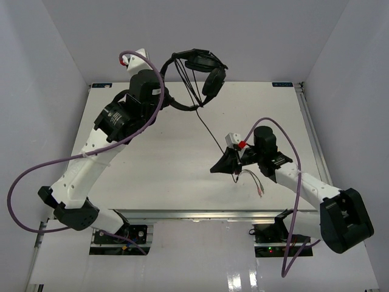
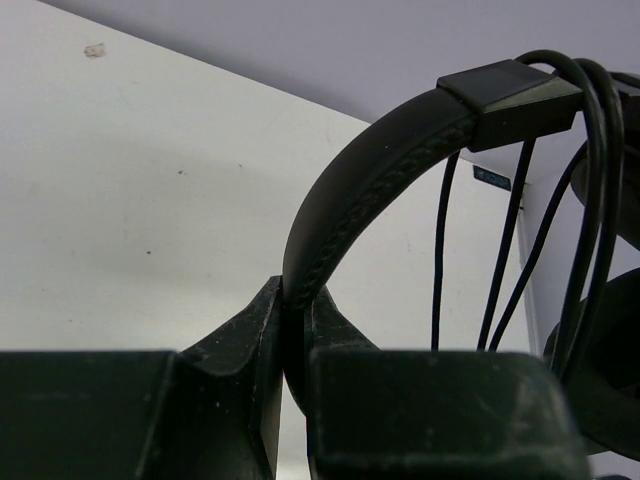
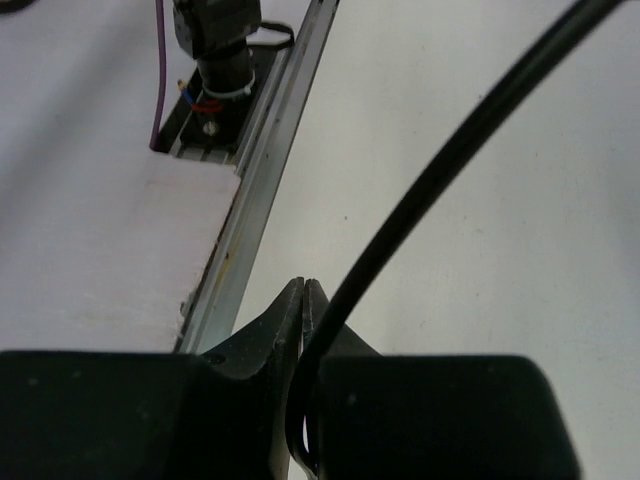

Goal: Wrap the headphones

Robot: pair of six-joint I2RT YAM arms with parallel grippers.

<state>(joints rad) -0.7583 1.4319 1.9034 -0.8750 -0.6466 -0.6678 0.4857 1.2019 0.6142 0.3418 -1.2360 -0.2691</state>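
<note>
Up off the tabletop [image 1: 152, 176], the left hand [image 1: 169, 99] is clenched on the headphones [image 1: 214, 82], its two fingers [image 2: 245, 335] pinching the thin arched headband [image 2: 370, 170] near the middle of the arc. From that grip the band curves up and away from the hand, and the two padded cups [image 1: 206, 61] hang on its far side, clear of the surface. In the left wrist view several dark strands of the cord [image 2: 510, 240] drop side by side from the band's slider block [image 2: 505, 95], just beyond the fingers; from above the same strands cross the open arc of the headband. From there a single run of cord [image 1: 209, 131] slants, nearly straight, down towards the right hand [image 1: 220, 165], which sits well apart from the left one and low over the tabletop. The right hand is closed tight on that cord: in its wrist view the fingertips [image 3: 290, 305] meet with the black line [image 3: 450, 150] caught between them, rising up and away to the hand's right. Below the right hand the cord's tail splits into thin strands that end in small pink tips [image 1: 261, 192]. A metal rail [image 3: 270, 170] runs along the tabletop's edge to the left of the right hand's fingers.
</note>
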